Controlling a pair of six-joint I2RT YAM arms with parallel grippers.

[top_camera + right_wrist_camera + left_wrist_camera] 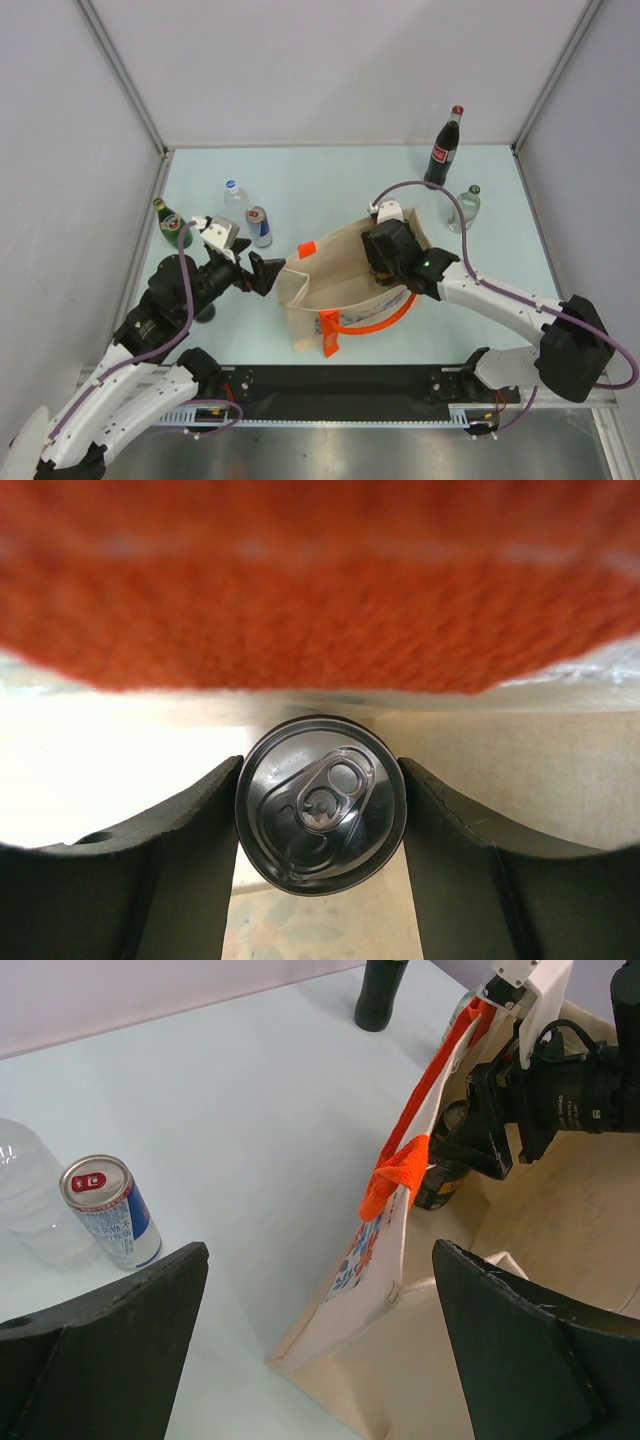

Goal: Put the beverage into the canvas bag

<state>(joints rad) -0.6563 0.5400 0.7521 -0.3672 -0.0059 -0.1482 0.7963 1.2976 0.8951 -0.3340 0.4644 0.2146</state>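
Two arms meet at the canvas bag (330, 268), which sits open mid-table with its orange handles (328, 332) draped over its left and near edges. The right gripper (383, 258) reaches into the bag from the right, its jaws clamped on a dark can (320, 805) held just under an orange strap, with beige canvas below. At the bag's left edge the left gripper (268, 273) hovers with its jaws spread wide, and a red-and-blue can (259, 226) stands just beyond it.
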